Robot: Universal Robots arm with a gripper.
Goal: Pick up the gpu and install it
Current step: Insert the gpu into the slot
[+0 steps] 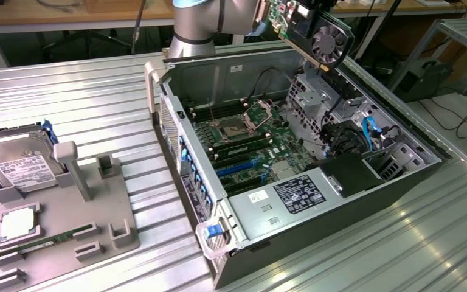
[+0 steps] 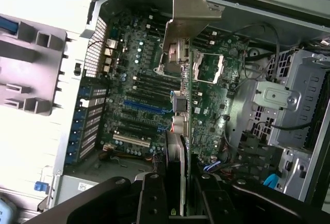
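The gpu (image 1: 323, 36) was held above the open case (image 1: 217, 76), pinched edge-on by the hand (image 2: 178, 195). It was judged light and stiff but fragile; the board edges were thought the safest hold.

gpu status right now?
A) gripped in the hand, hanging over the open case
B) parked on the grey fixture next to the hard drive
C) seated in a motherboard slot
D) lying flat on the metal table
A: the hand is shut on the gpu, which hangs fan-side out above the open computer case, clear of the motherboard and not seated in any slot.
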